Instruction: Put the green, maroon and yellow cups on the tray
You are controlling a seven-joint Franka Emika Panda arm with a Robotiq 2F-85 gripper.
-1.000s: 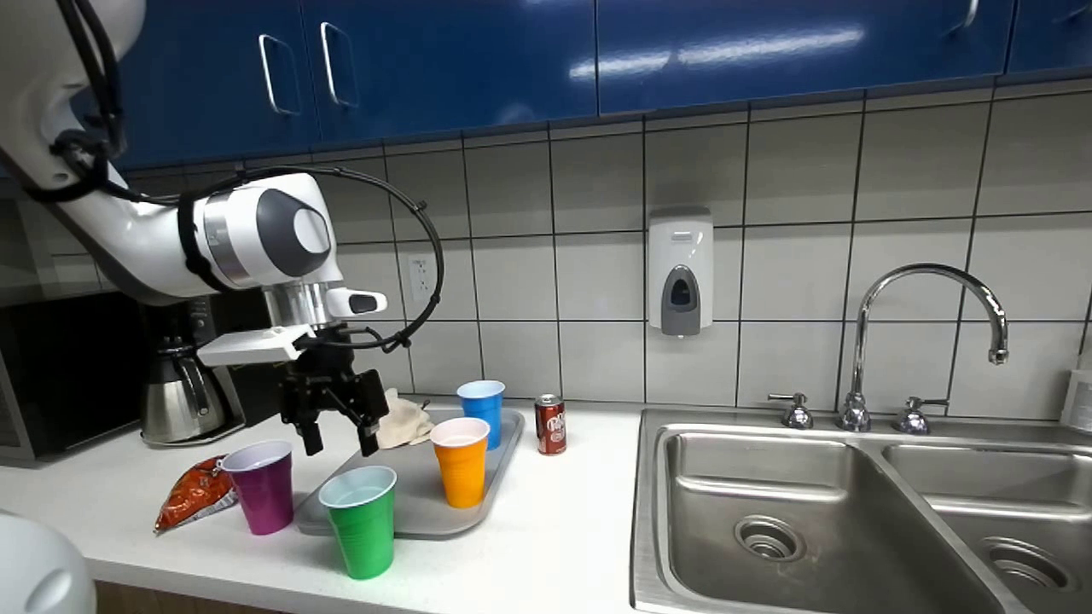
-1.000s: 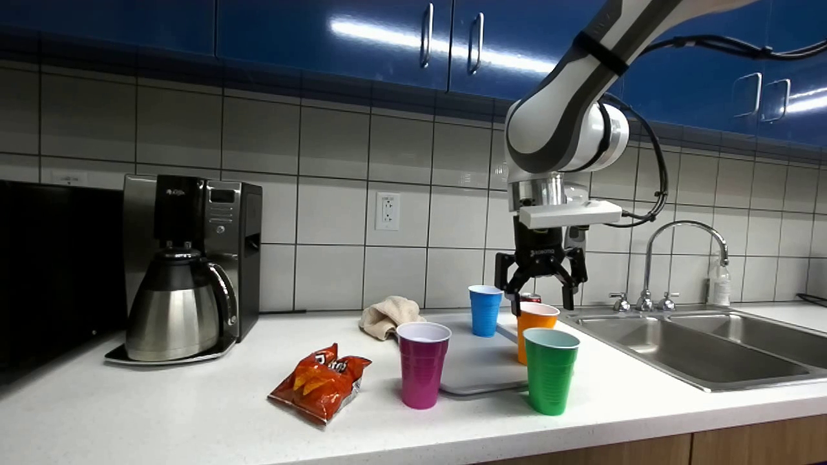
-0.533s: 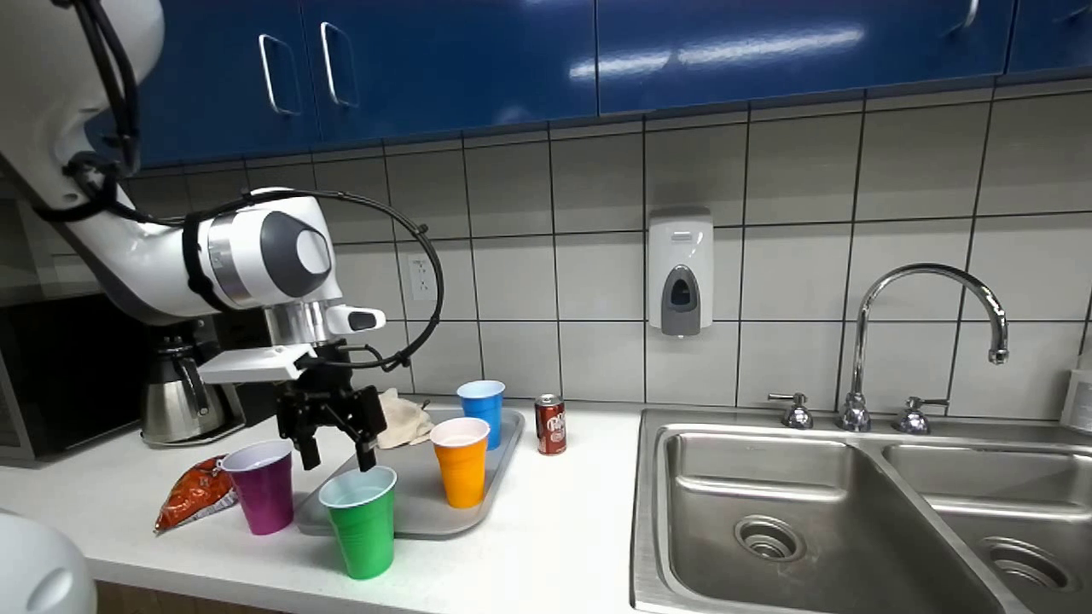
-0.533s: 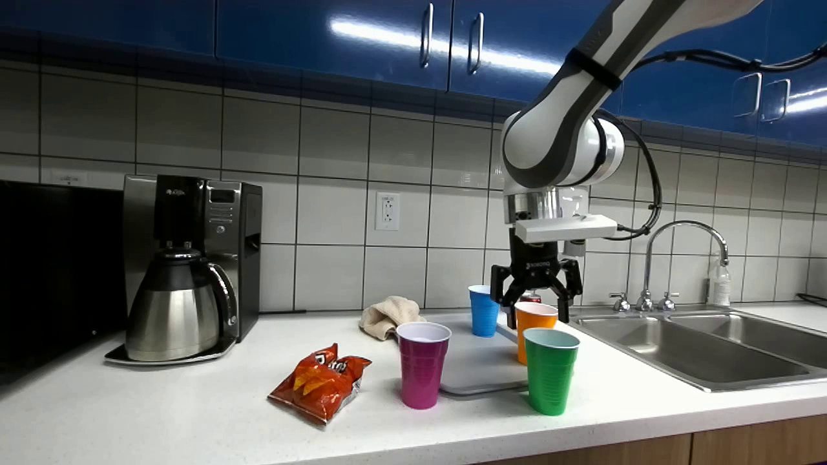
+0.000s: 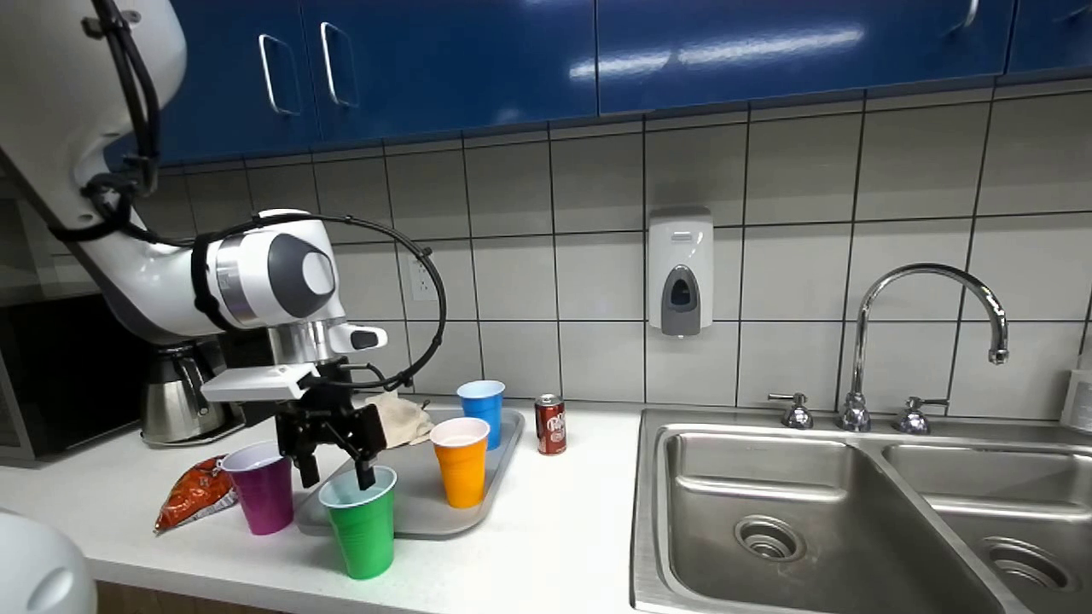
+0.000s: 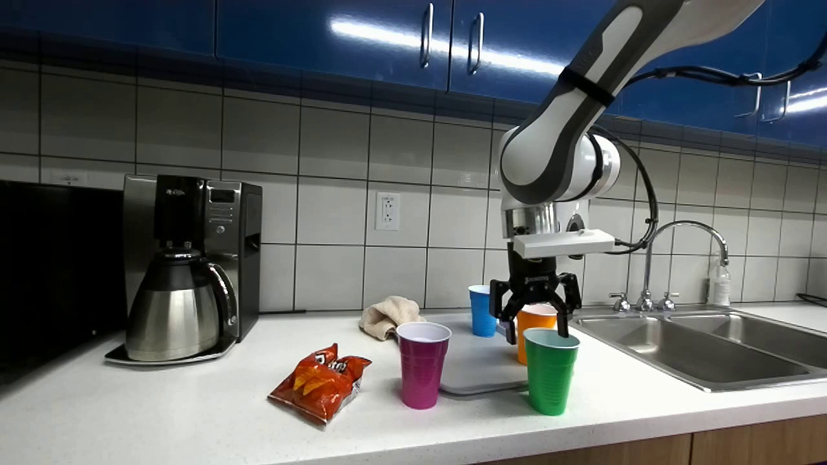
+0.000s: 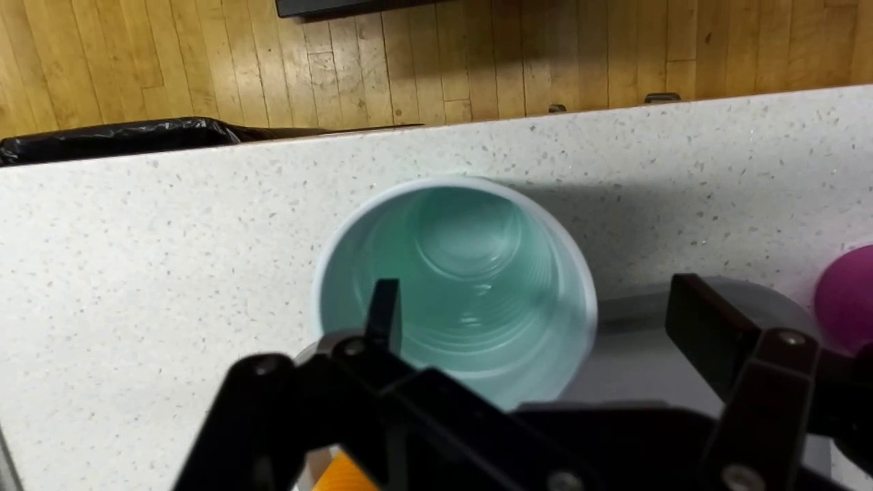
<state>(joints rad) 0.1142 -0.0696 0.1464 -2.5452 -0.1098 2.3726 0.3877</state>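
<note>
Your gripper (image 5: 338, 477) is spread, holding nothing, one finger (image 7: 383, 314) over or inside the mouth of the green cup (image 6: 552, 378), the other outside; descending this off-centre may dent or topple its thin-looking, ribbed wall. That cup and the glossy maroon cup (image 6: 423, 368) stand on speckled counter (image 7: 204, 252), the orange-yellow cup (image 5: 462, 469) on the smooth gray tray (image 6: 475, 368).

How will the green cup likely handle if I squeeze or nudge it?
The green cup looks like thin, ribbed plastic, so hard squeezing may dent it. In the wrist view it looks empty, so likely light. Its base is narrower than its rim, so a nudge might tip it.
</note>
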